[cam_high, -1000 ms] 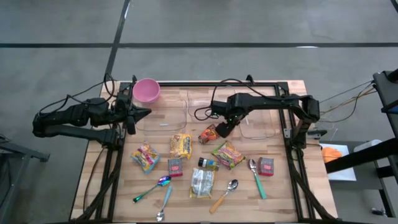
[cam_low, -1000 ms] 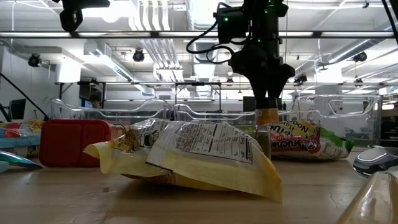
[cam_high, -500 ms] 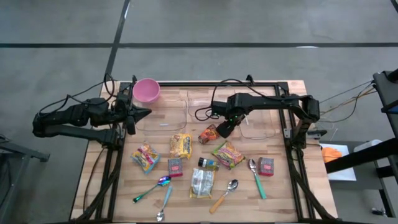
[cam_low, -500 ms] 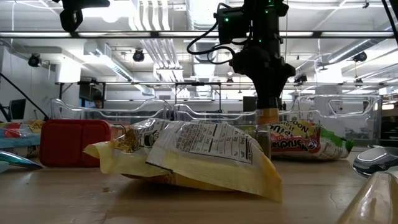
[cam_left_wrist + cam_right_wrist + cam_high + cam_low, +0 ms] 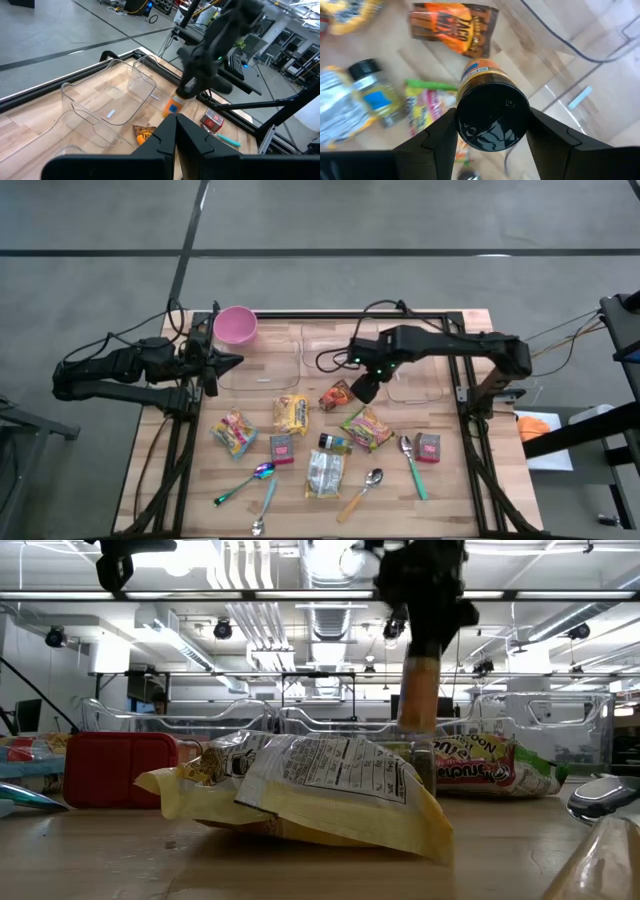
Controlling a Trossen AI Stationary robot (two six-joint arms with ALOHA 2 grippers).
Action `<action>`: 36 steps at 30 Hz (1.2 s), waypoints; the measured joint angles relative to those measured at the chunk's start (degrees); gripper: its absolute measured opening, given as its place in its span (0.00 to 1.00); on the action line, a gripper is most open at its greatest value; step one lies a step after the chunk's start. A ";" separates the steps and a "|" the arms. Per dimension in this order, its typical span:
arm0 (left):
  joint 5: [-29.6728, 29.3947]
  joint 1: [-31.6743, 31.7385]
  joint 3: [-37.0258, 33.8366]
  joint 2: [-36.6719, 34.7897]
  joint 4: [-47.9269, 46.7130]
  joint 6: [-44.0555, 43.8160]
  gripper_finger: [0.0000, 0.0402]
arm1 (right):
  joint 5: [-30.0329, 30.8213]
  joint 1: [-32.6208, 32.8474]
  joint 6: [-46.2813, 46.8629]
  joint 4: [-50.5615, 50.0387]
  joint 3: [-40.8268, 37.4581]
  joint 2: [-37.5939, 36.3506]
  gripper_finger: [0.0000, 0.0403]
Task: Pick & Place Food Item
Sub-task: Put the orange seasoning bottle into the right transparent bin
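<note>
A small bottle (image 5: 482, 72) with a black cap and an orange label hangs in the air near the table's middle, and my right gripper (image 5: 492, 131) is shut on it. In the low view the bottle (image 5: 418, 692) hangs well above the packets. An orange snack packet (image 5: 337, 395) lies flat on the table just left of my right gripper (image 5: 365, 387). My left gripper (image 5: 225, 361) waits shut at the far left, next to the pink bowl (image 5: 236, 325). My right gripper pinches the bottle's top end at the black cap (image 5: 492, 117), one finger (image 5: 436, 137) on each side. The fingers come from above and point steeply down. The bottle hangs nearly upright below them, lifted clear of the table.
Three clear containers (image 5: 262, 365) (image 5: 420, 375) stand along the far side. Nearer lie a yellow packet (image 5: 291, 413), a striped packet (image 5: 366, 428), a small dark-capped jar (image 5: 335, 443), a silver packet (image 5: 324, 473), two red packs (image 5: 282, 448) (image 5: 428, 447) and several spoons (image 5: 360, 493).
My right gripper has risen with the bottle and drifted slightly toward the table's right edge. The bottle, which stood low behind the packets, now hangs clear above them.
</note>
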 joint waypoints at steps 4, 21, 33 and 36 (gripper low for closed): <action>-0.01 0.02 0.00 0.00 -0.02 0.00 0.05 | -0.18 0.46 0.86 -3.04 1.50 -3.85 0.48; 0.00 0.00 0.00 0.00 -0.13 -0.04 0.05 | 6.43 -10.49 -5.58 -16.47 4.46 -9.65 0.48; 0.85 0.02 -0.02 0.00 -0.60 -0.44 0.05 | 7.40 -26.91 -20.28 -14.82 -1.44 -8.54 0.48; 0.85 0.02 -0.02 0.02 -0.61 -0.46 0.05 | 6.74 -30.87 -22.39 -10.88 -5.37 -9.56 0.48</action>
